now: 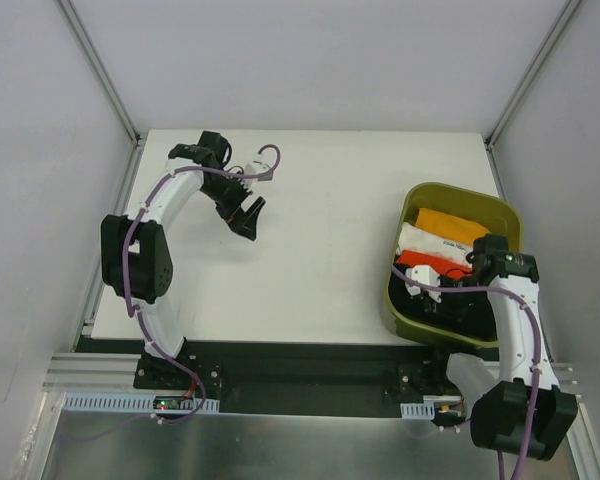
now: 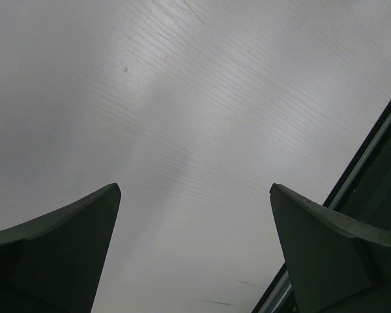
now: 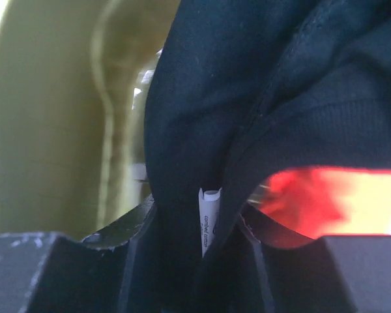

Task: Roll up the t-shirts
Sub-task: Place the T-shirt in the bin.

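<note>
Several t-shirts lie in the olive-green tub (image 1: 412,200) at the right: an orange one (image 1: 452,225), a white one (image 1: 430,243), a red-orange one (image 1: 430,262) and a black one (image 1: 458,300) nearest the arms. My right gripper (image 1: 450,298) is down in the tub and shut on the black t-shirt (image 3: 247,85); a white care label (image 3: 209,218) shows in the cloth fold between its fingers. The red-orange shirt (image 3: 313,202) shows behind. My left gripper (image 1: 248,222) is open and empty, above the bare table, a little left of the middle.
The white table (image 1: 320,250) lies between the arms. Its edge and a black rail (image 2: 371,163) show at the right of the left wrist view. The tub's wall (image 3: 45,117) stands close to the left of my right gripper.
</note>
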